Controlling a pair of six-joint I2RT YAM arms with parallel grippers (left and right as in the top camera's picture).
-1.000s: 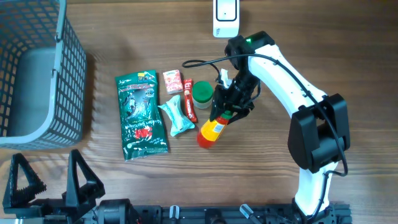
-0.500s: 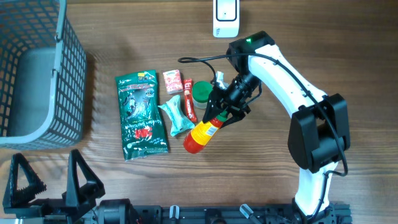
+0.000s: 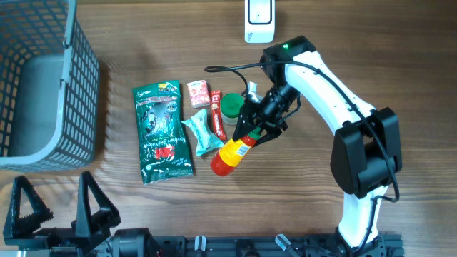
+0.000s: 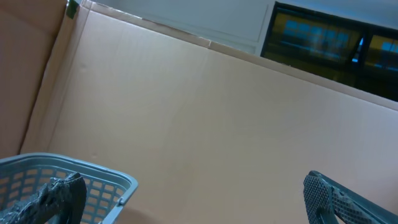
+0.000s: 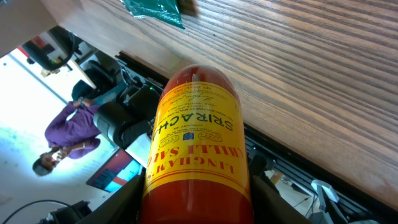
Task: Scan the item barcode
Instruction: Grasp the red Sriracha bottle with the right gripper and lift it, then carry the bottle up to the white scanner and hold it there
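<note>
A sriracha bottle [image 3: 232,153] with a red body and yellow label hangs tilted over the table, base toward the lower left. My right gripper [image 3: 258,127] is shut on its upper part. In the right wrist view the bottle [image 5: 196,143] fills the middle, held by the right gripper [image 5: 196,208], a dark finger [image 5: 127,199] pressed on each side; no barcode shows on the label's facing side. A white scanner [image 3: 258,20] sits at the table's far edge. My left gripper [image 3: 61,196] rests at the near left, open and holding nothing, its fingertips [image 4: 336,199] wide apart.
A grey mesh basket [image 3: 78,86] stands at the left, its rim [image 4: 106,180] also in the left wrist view. On the table lie a green packet [image 3: 163,132], a teal wrapper [image 3: 202,133], a red stick [image 3: 218,114], a small red box [image 3: 198,93] and a green-lidded jar [image 3: 231,107].
The right gripper has swung the bottle so its base points further toward the lower left; over the last half second it has stayed still. The left arm has not moved.
</note>
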